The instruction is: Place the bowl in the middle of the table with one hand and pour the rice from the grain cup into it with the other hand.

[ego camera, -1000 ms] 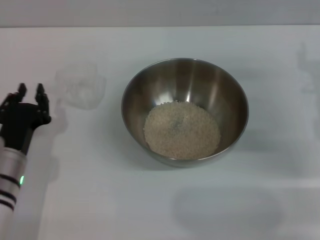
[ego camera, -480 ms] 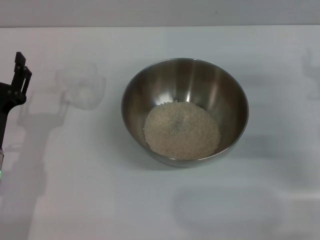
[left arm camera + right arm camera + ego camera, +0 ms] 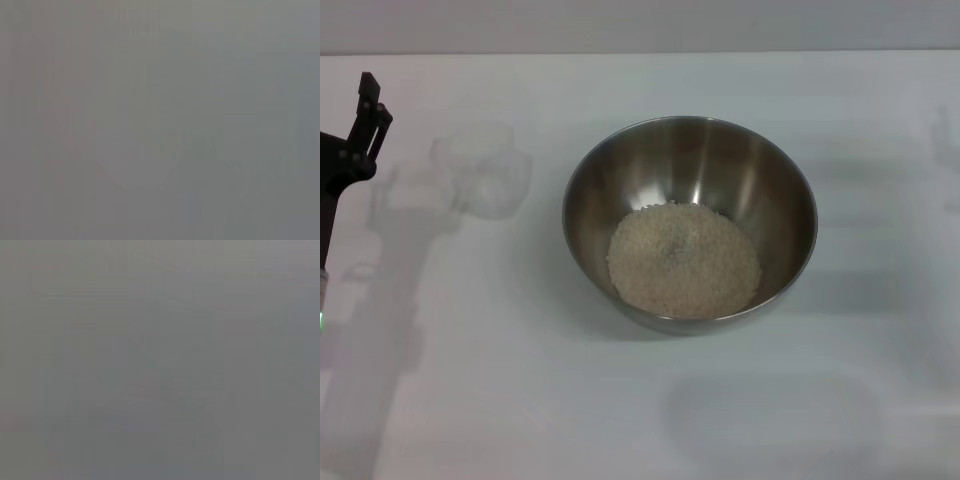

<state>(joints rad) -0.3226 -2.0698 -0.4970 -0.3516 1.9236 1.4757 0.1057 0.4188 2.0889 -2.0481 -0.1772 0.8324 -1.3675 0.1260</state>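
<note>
The left hand [image 3: 360, 125] sits at the bench [image 3: 520, 400] edge; its fingers are apart. Just beside it stands the grain cup [image 3: 482, 170]. Farther off, the bowl [image 3: 690, 222] holds the rice [image 3: 684, 260].

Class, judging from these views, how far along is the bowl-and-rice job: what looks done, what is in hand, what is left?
Done: the bowl stands mid-table with the rice heaped inside, and the grain cup sits apart on its left, apparently emptied. In hand: nothing; the left gripper is at the view's left edge, clear of the cup. The right gripper is out of view. Left: seemingly nothing but parking.
</note>
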